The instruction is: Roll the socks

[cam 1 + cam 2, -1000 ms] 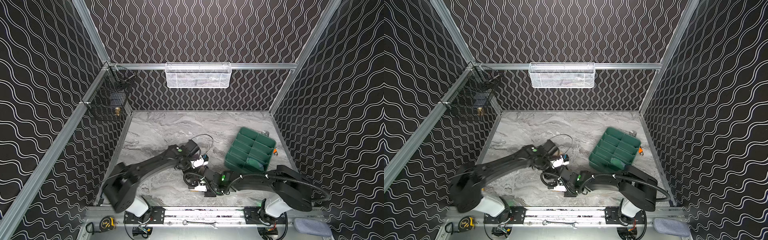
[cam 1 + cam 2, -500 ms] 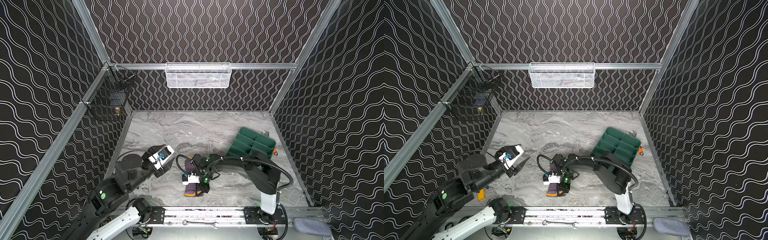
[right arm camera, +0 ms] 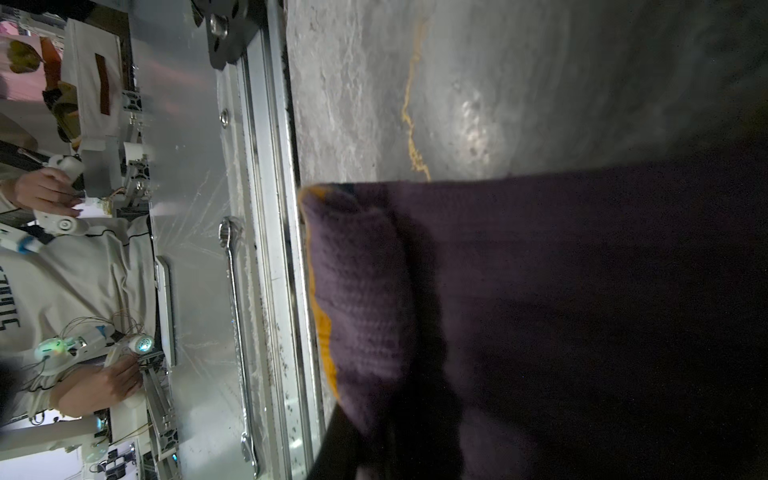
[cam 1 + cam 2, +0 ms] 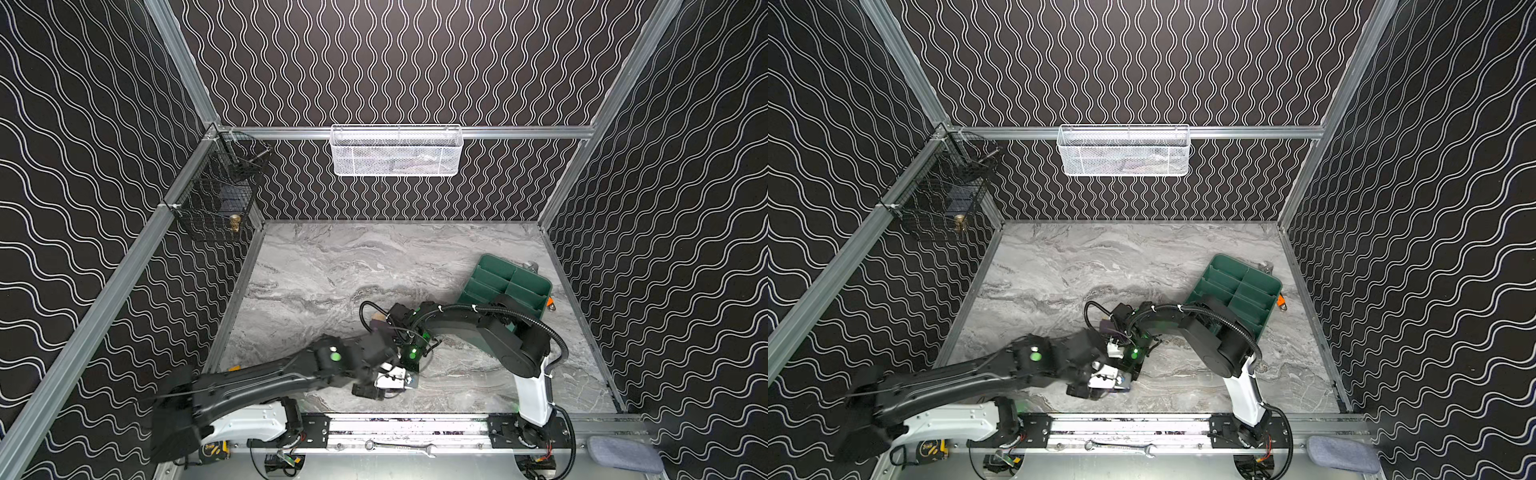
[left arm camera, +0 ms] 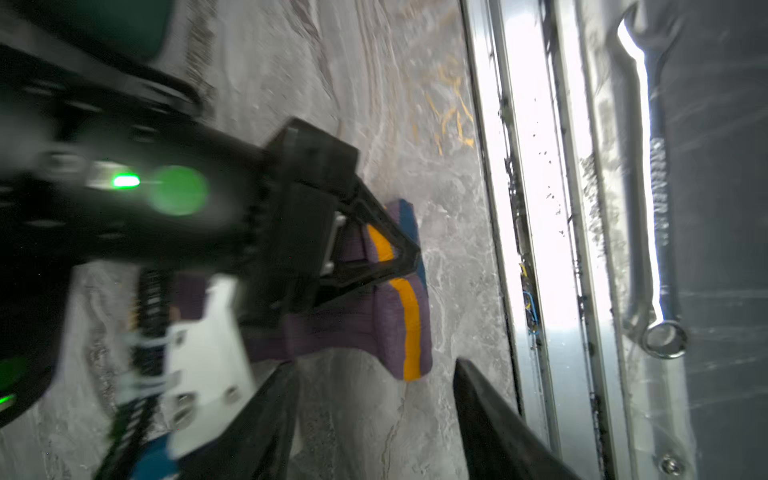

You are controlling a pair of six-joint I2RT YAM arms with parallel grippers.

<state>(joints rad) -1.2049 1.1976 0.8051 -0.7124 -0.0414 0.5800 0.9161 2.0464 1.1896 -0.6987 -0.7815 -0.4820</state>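
— Grippers first: how is the right gripper [image 5: 409, 259] found?
— Over the counter [image 5: 374, 124], it is clamped on the purple sock [image 5: 390, 324] laid beneath it.
— And the left gripper [image 5: 374, 365]?
— Spread wide, nothing held. The sock's orange-striped cuff is seen just ahead of its fingertips, with the wrench [image 5: 648, 187] beyond.

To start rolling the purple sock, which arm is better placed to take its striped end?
Left, probably. The left claw is open, with the striped end of the purple sock just ahead of it. The right claw is busy: shut on the sock near the orange stripe.
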